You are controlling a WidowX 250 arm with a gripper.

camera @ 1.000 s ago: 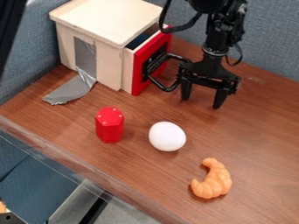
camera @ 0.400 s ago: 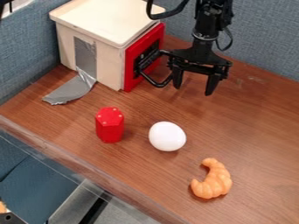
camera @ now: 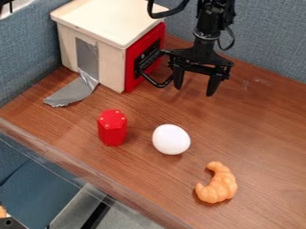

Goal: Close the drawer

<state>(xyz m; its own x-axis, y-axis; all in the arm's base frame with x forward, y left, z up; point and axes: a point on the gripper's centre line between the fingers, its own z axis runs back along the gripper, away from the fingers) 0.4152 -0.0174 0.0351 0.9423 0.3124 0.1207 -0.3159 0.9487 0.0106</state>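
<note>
My gripper (camera: 193, 89) hangs open over the table just right of the drawer's black handle (camera: 160, 83), its left side against or very close to the handle. The drawer's red front (camera: 132, 67) sits flush, or nearly so, against the pale wooden box (camera: 110, 20) at the upper left. Nothing is held between the two fingertips, which point down and stand apart.
A red hexagonal block (camera: 112, 128), a white egg (camera: 171, 139) and an orange croissant (camera: 217, 183) lie in front on the wooden table (camera: 263, 134). Grey tape (camera: 73, 92) runs from the box onto the tabletop. Blue-grey partitions stand behind and at the left.
The gripper has moved left and up in the view. The drawer has slid into the box, and the gap seen behind its red front has closed up.
</note>
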